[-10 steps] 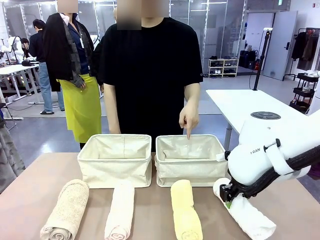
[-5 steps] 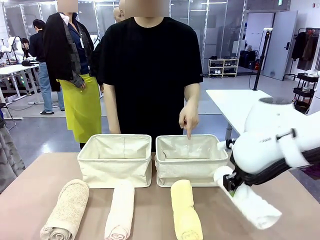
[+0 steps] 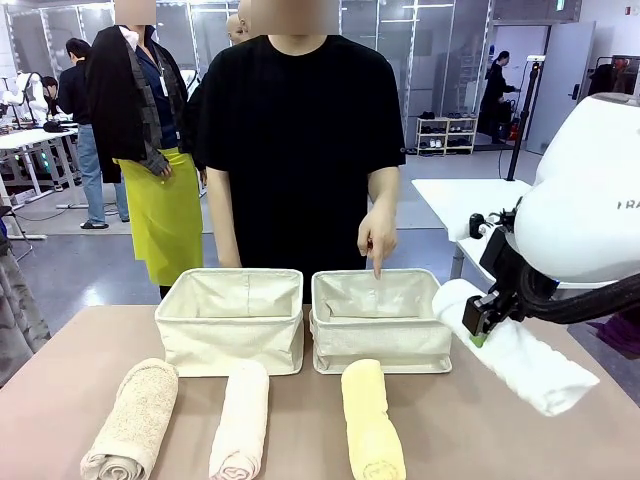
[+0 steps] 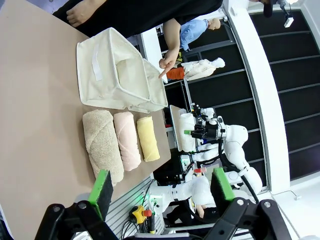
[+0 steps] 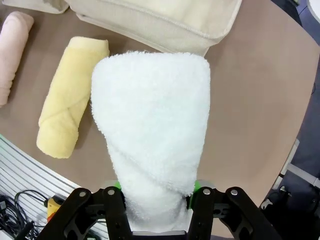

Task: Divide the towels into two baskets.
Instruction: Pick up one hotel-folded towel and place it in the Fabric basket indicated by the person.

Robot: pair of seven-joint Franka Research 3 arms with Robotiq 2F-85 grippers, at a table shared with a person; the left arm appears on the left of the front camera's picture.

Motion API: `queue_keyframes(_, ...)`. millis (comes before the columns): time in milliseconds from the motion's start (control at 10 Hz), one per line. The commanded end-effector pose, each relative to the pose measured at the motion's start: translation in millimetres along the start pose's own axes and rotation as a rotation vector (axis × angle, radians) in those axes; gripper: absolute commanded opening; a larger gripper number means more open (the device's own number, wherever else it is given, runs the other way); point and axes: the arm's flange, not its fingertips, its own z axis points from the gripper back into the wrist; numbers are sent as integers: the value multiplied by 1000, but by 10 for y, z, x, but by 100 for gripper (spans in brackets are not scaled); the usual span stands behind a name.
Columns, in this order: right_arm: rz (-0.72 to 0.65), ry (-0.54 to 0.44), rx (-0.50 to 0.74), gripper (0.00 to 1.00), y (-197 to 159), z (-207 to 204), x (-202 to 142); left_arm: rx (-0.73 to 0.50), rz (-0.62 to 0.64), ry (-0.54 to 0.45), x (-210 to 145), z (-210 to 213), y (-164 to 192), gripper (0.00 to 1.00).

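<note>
The white towel point(image 3: 520, 355) hangs above the table point(image 3: 460, 430), just beside the basket point(image 3: 380, 345) on the robot's right, pinched in the right gripper point(image 3: 478, 325); a person's hand point(image 3: 378, 240) points into that basket. Next, seemingly: clear the rim, then release. The left gripper point(image 4: 161, 189) stands spread.

Brown table point(image 3: 70, 390) carries two baskets point(image 3: 230, 320) (side by side) and three towels point(image 3: 240, 420).

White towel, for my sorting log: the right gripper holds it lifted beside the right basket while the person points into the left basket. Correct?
Not quite: the front view shows the person's hand pointing into the right basket, not the left one. The right gripper does hold the white towel lifted beside that basket.
</note>
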Motion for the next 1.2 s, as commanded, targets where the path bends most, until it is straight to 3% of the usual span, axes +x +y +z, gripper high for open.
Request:
queue_keyframes(0, 13, 9, -11, 17, 21, -32, -19, -8, -6, -6, -14, 29, -13, 100)
queue_keyframes(300, 13, 9, -11, 17, 21, -32, -19, -8, -6, -6, -14, 29, -13, 100)
queue_keyframes(400, 1, 9, 0, 42, -1, -37, -10, -8, -6, -6, -14, 29, -13, 100)
queue_keyframes(500, 174, -1, -38, 42, 39, 65, 148, -8, -6, -6, -14, 29, -13, 100)
queue_keyframes(700, 473, -5, -42, 42, 62, 179, 812, -8, -6, -6, -14, 29, -13, 100)
queue_keyframes(1100, 1030, 85, -64, 42, 236, -25, 2015, -8, -6, -6, -14, 29, -13, 100)
